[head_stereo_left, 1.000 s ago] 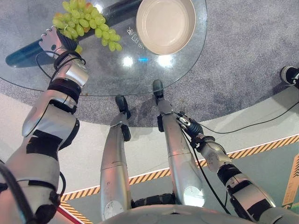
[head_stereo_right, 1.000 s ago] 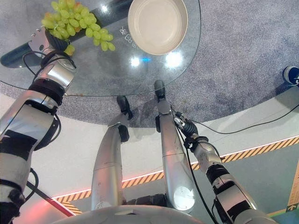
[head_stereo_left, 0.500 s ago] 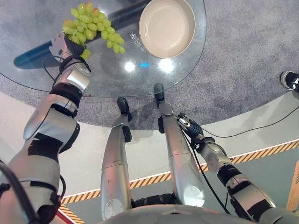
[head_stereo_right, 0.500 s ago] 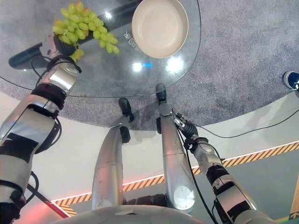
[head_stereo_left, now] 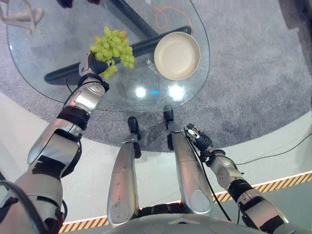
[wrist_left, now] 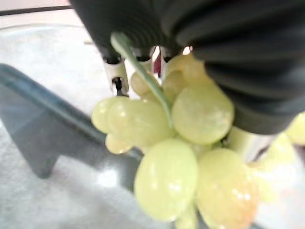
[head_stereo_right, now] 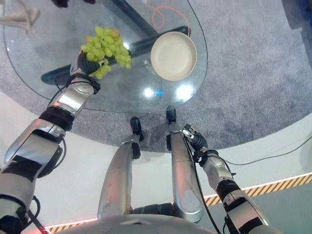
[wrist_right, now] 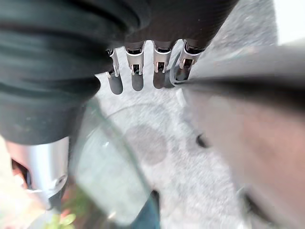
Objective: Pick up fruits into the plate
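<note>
The left robot hand (head_stereo_left: 91,62) is raised over the glass table (head_stereo_left: 58,34), closed around the near end of a bunch of green grapes (head_stereo_left: 113,46). The bunch spreads away from this robot hand toward the cream plate (head_stereo_left: 177,55), which sits on the glass beyond the grapes, apart from them. The right robot hand (head_stereo_left: 197,136) hangs low, below the table edge, fingers loosely extended

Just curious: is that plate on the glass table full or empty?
Empty: the plate shows a bare cream inside; the grapes are beside it.

Bare glass table (head_stereo_left: 146,90) beside plate (head_stereo_left: 177,55)
</note>
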Tool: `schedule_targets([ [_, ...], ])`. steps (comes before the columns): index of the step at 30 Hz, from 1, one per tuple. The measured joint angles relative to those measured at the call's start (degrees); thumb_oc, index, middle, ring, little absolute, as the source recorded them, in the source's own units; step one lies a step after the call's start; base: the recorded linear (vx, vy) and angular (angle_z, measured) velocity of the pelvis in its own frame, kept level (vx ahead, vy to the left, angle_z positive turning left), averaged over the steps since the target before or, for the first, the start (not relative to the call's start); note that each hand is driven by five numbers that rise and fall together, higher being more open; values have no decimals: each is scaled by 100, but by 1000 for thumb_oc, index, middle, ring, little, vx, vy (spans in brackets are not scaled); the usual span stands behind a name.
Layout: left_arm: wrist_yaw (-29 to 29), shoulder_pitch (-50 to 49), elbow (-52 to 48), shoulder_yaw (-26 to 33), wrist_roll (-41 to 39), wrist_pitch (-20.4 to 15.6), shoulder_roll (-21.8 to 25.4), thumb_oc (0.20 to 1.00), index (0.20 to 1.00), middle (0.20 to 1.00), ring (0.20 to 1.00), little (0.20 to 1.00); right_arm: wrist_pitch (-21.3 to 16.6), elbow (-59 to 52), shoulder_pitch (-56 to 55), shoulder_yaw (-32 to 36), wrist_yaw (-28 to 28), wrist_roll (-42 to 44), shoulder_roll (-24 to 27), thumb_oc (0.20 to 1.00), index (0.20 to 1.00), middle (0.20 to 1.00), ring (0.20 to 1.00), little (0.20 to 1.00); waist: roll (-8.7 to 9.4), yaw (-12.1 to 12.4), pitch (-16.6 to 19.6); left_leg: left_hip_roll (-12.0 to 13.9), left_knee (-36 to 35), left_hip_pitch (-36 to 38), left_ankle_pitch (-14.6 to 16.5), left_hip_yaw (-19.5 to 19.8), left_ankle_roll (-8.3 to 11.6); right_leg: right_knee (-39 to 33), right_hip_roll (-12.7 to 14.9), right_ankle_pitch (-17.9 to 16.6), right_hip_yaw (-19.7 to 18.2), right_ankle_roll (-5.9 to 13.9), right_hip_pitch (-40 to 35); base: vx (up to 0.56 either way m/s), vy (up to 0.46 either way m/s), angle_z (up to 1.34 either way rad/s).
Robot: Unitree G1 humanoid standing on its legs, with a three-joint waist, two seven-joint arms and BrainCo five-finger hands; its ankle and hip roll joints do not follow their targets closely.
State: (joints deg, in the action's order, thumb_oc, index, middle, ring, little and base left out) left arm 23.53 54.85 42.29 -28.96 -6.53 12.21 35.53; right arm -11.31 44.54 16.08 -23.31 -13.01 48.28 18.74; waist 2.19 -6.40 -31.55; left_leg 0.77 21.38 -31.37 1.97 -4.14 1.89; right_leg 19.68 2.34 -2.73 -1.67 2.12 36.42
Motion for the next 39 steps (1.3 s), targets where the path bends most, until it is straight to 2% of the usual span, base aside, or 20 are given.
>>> schedule_targets([
  [8,-382,-845,-844,275,-29,-143,455,200,200,200,200,200,-40,-877,-268,112,37,-22,13,1000,1000,1000,1000,1000,-22,125,-4,-10,-670,1205,-164,90,41,-479,10,-20,126,-31,-1158,32,12,6],
  [10,-582,-1081,-1311,371,-6,-155,740,200,200,200,200,200,-52,-1337,-460,241,50,-117,19,1000,1000,1000,1000,1000,-28,148,-1,-10,-942,1544,-245,148,83,-683,41,-3,224,-5,-1492,90,3,14],
  [15,-1237,-1396,-2301,530,441,-222,1383,200,200,200,200,200,-53,-2201,-661,568,212,-733,95,1000,1000,1000,1000,1000,-43,230,13,18,-1369,2143,-372,265,98,-997,20,-33,370,-50,-2100,120,-15,13],
  [18,-1721,-1594,-2878,730,767,-230,1612,200,200,200,200,200,21,-2913,-740,820,268,-1271,419,1000,1000,1000,1000,1000,-112,280,130,32,-1597,2509,-404,294,100,-1228,8,-50,429,-68,-2489,101,-2,7],
  [20,-2126,-1632,-3177,756,1020,-230,1765,200,200,200,200,200,191,-3263,-700,1040,259,-1565,807,1000,1000,1000,1000,1000,-167,313,264,34,-1762,2778,-408,317,101,-1383,6,-50,466,-68,-2767,139,11,9],
  [23,-2814,-1781,-3682,842,1359,-256,2037,200,200,200,200,200,560,-3705,-622,1440,92,-1801,1521,1000,1000,1000,1000,1000,-227,321,811,36,-2002,2963,-437,377,103,-1658,3,-55,569,-69,-3016,119,21,15],
  [25,-3172,-1860,-3734,847,1489,-385,2175,200,200,200,200,200,750,-3831,-559,1580,-14,-1806,1817,1000,1000,1000,1000,1000,-238,331,1095,45,-2118,3140,-437,376,104,-1815,-12,-55,592,-69,-3215,134,40,7],
  [26,-3467,-1860,-3777,838,1577,-408,2308,200,200,200,200,200,955,-4008,-511,1586,-133,-1814,2151,1000,1000,1000,1000,1000,-264,331,1137,45,-2217,3361,-436,386,105,-1930,-11,-55,630,-69,-3457,126,40,8],
  [28,-3830,-1869,-3807,791,1650,-548,2499,200,200,200,200,200,1100,-4175,-473,1626,-284,-1815,2460,1000,1000,1000,1000,1000,-283,311,1324,42,-2337,3517,-435,425,106,-2099,-11,-54,685,-68,-3656,48,29,13],
  [30,-4269,-1810,-3877,557,1756,-750,2756,200,200,200,200,200,1339,-4210,-388,1607,-479,-1793,2621,1000,1000,1000,1000,1000,-288,322,1601,39,-2399,3592,-433,428,110,-2215,-9,-54,707,-68,-3766,23,26,10],
  [34,-4957,-1495,-4063,-141,1810,-1097,3029,200,200,200,200,200,1811,-4260,-5,1225,-851,-1623,2879,1000,1000,1000,1000,1000,-329,369,1842,16,-2511,3823,-433,429,110,-2394,7,-85,735,-24,-4039,8,12,3],
  [39,-5406,-1183,-4441,-633,1804,-1498,3041,200,200,200,200,200,2150,-4361,290,674,-1132,-1311,2894,1000,1000,1000,1000,1000,-341,440,2032,14,-2587,3984,-433,419,111,-2485,5,-99,734,-3,-4205,0,0,0],
])
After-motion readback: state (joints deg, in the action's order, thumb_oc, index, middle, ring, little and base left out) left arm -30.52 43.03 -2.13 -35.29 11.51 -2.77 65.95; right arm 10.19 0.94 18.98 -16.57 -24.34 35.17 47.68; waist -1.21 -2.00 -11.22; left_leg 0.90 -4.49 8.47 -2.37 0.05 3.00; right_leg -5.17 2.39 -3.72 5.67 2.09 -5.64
